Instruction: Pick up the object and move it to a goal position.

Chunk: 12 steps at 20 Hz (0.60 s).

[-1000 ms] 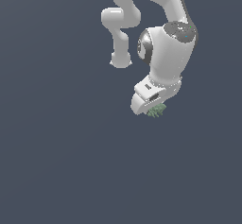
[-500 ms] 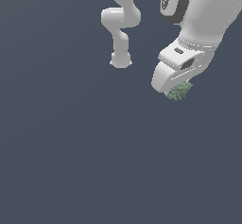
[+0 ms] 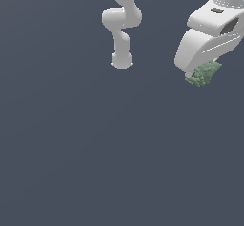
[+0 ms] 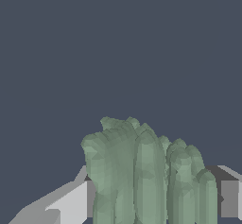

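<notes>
Grey-green object [image 3: 204, 73] pinched in white pincer [image 3: 198, 75]; fingertips partly visible, arm cropped at frame edge.

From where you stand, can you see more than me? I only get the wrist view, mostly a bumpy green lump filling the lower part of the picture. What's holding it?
Observer: The exterior view shows a white gripper closed around the green lump, which pokes out below it.
Operator: Is it sitting on anything?
Observer: No. In the exterior view it hangs free, with only plain dark grey floor around it.
Operator: Where's the rest of the robot?
Observer: The arm's base stands toward the exterior view's left of the gripper, near the top of the picture.
</notes>
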Motion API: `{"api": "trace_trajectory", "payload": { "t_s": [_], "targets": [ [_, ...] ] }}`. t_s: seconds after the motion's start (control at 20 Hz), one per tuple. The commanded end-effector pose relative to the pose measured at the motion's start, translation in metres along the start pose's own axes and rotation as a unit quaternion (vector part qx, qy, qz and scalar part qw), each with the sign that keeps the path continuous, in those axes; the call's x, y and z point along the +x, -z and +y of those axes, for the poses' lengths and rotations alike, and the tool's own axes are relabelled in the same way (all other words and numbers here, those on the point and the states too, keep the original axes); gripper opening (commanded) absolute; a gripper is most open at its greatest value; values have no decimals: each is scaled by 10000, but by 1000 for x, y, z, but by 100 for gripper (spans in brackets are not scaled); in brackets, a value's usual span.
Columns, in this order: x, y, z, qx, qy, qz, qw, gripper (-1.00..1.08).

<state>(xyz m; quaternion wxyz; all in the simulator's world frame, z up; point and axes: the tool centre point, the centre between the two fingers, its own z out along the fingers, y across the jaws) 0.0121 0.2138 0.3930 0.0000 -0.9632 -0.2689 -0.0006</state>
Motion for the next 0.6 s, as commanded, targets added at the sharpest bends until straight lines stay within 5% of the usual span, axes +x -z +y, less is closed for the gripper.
{"api": "trace_trajectory", "payload": {
  "t_s": [0.0,0.55],
  "targets": [
    [3,11,-4,1,-3,-6,10000,-100],
    [9,27,-9,2,-7,-6,10000,-100]
  ]
}}
